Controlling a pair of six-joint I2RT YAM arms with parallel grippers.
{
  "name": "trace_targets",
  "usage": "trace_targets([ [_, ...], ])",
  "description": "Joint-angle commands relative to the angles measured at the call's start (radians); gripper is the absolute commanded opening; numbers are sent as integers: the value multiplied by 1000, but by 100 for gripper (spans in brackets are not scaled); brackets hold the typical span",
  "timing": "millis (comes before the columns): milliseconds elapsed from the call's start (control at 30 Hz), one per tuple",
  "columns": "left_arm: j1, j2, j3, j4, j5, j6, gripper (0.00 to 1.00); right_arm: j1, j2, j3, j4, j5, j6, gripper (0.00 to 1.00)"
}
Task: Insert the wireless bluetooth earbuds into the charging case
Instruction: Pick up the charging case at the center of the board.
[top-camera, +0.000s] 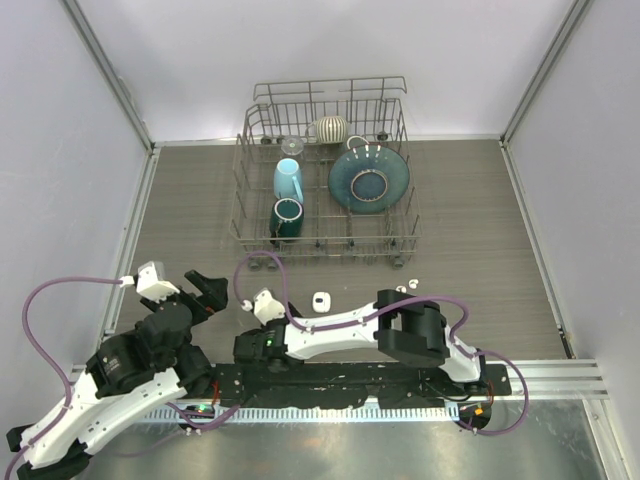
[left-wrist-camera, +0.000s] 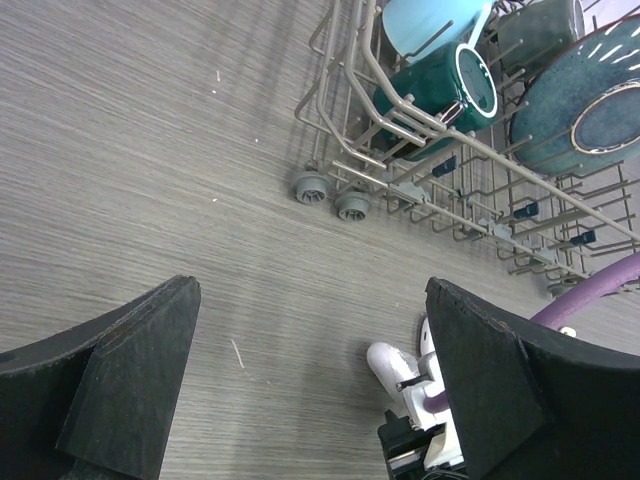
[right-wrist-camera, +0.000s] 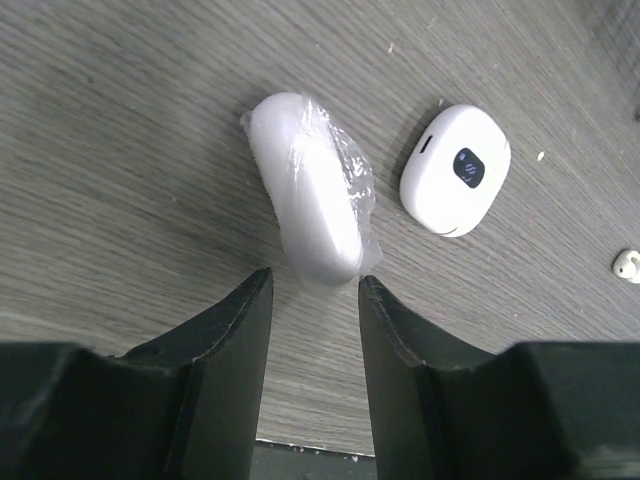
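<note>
Right tool (right-wrist-camera: 313, 280), jaws parted, loosely straddles the near end of a charging case (right-wrist-camera: 305, 190) at centre frame on the worktop (right-wrist-camera: 120, 150), one earbud (right-wrist-camera: 628, 264) at far right edge, left tool (left-wrist-camera: 310, 290) spread wide; the case's slippery plastic wrap (right-wrist-camera: 360, 205) could make it skid if squeezed.

Dish rack (top-camera: 325, 170) sits at the far middle of the table (top-camera: 480, 230). Inside it, the plate (top-camera: 368, 180) stands on the right. On the left there's the far cup (top-camera: 288, 178) with the near cup (top-camera: 286, 216) right in front of it. Just off the rack's near right corner lie two earbuds (top-camera: 401, 289), close together. Left of them is the right case (top-camera: 321, 300), and further left the left case (right-wrist-camera: 310, 185), its near end right at the tips of the right gripper (right-wrist-camera: 315, 285).
</note>
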Motion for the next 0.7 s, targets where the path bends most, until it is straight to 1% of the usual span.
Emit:
trace_targets([
  [0,-4,-10,32,-10,-47,-18,100,13,-77,-6,67,-23,-31,46],
  [33,-4,-10,30,-11,-48,-20,100,13,-82,-9,70,-32,-35,48],
  [267,-3,-23,33,-27,-54,-29,100,14,-149,-38,125,-56,-60,50],
  [333,-3,-31,35,-31,-61,-29,100,14,-205,-67,154,-73,-78,52],
  [433,-4,-37,32,-33,-62,-29,100,14,-320,-139,271,-144,-129,53],
  [467,-3,-37,30,-34,-64,-29,100,14,-346,-159,344,-189,-145,53],
  [500,-4,-36,30,-34,-64,-29,100,14,-378,-194,375,-199,-156,53],
  [533,-4,-33,30,-33,-62,-29,100,11,-419,-207,394,-197,-141,54],
  [600,-3,-28,32,-33,-61,-29,100,-10,-452,-234,405,-207,-111,54],
  [667,-4,-28,30,-31,-57,-29,100,-85,-481,-257,399,-242,-42,53],
])
